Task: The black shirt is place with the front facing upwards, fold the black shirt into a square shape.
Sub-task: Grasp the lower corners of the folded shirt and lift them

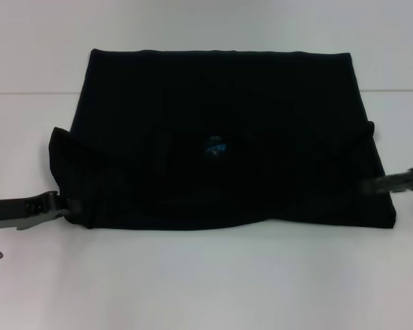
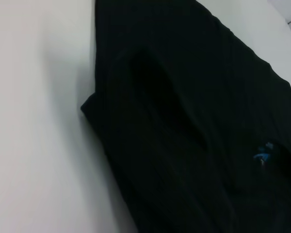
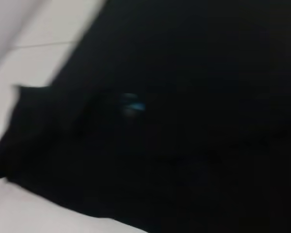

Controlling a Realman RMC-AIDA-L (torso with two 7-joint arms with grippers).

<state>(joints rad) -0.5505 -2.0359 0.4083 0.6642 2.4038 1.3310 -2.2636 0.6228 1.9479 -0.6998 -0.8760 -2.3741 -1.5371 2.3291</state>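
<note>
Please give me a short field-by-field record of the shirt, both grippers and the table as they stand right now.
item: black shirt, lying flat, folded into a wide rectangle
label: blue neck label showing near the middle
left gripper: low at the shirt's near left corner
right gripper: raised at the shirt's right edge
surface: white table
fold state: not yet a square

Left gripper (image 1: pixel 55 205) dark grey metal; right gripper (image 1: pixel 399 181) grey, slender.
</note>
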